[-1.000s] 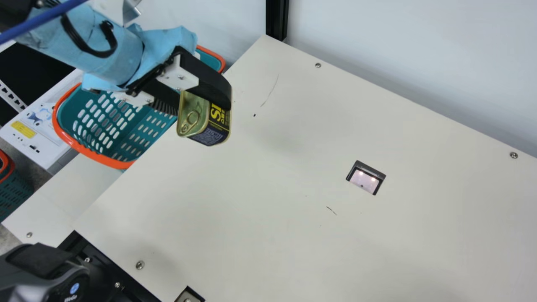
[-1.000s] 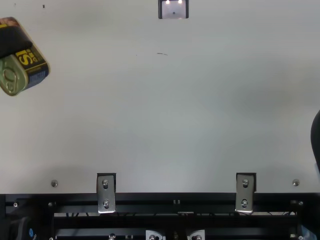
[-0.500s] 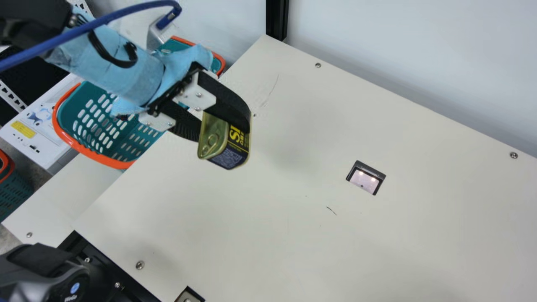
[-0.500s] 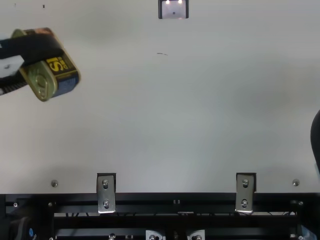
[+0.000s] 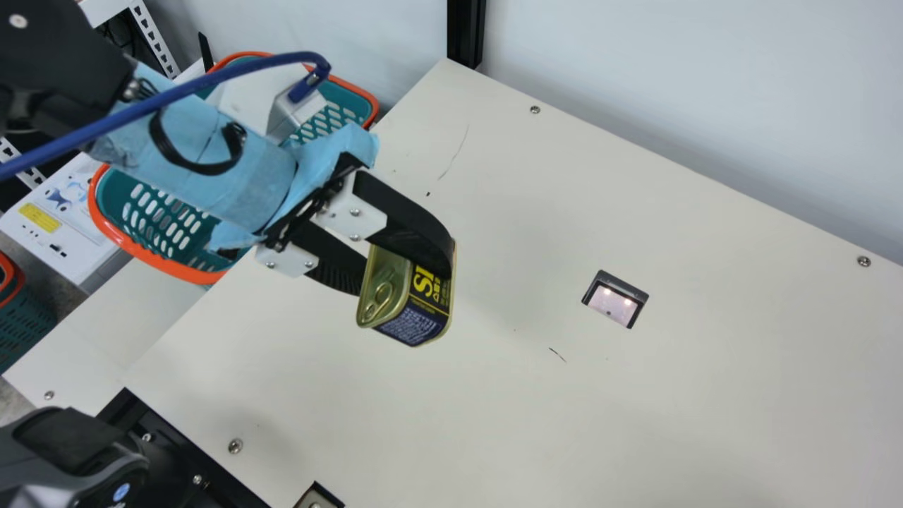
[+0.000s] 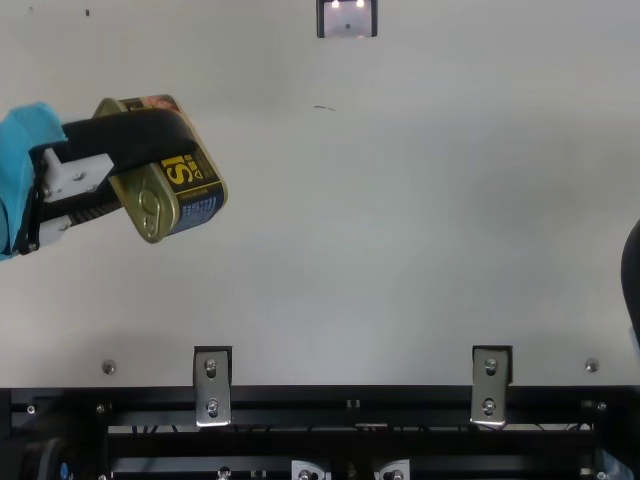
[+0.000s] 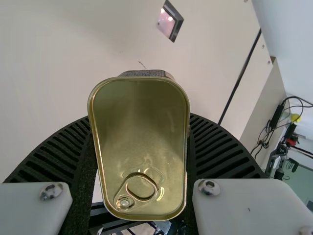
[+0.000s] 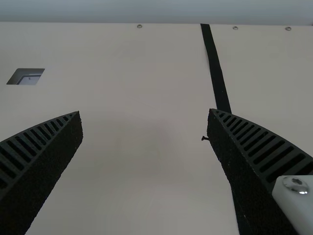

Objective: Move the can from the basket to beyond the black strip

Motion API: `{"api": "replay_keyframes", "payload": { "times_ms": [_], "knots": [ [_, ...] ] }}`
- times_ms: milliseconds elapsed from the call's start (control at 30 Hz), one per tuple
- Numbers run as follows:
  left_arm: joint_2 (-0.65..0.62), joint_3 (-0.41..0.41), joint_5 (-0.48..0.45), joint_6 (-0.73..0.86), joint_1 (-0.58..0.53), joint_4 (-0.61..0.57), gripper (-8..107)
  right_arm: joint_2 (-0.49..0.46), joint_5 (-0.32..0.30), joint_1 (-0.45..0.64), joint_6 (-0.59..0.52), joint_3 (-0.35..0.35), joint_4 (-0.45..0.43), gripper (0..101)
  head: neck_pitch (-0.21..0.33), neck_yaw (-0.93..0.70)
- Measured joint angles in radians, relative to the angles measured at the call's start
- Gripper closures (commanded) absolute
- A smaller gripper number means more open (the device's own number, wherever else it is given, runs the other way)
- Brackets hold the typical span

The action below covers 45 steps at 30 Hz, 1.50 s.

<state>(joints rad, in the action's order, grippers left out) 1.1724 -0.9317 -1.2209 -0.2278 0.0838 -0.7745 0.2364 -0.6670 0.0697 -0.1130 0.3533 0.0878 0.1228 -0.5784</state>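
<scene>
Pull-tab can [image 5: 415, 324] moving right and nearer above cream table [image 5: 635, 409] | left gripper [image 5: 405, 282] clasping it, part-open | right gripper [image 8: 144, 113] standing wide open, holding nothing

Large yellow letters [image 5: 425, 281] and fine print [image 5: 410, 325] on the can [image 5: 386, 276]

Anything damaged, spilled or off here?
Minor: thin scratch on the cream table and small dark fleck beside the long black strip; both mar a plain surface. Gold-and-black rectangular can in left gripper: no visible dents.
</scene>
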Motion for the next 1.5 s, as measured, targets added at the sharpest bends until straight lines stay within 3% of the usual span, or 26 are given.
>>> {"api": "replay_keyframes", "payload": {
  "times_ms": [1000,1500],
  "knots": [
    [0.0,-0.016,0.013,0.025,-0.015,0.015,89,0.0,0.0,0.0,0.0,0.0,0.0,0,0.0,0.0],
    [0.026,-0.14,0.14,0.144,-0.228,0.205,89,0.0,0.0,0.0,0.0,0.0,-0.002,0,0.005,0.01]
  ]
}}
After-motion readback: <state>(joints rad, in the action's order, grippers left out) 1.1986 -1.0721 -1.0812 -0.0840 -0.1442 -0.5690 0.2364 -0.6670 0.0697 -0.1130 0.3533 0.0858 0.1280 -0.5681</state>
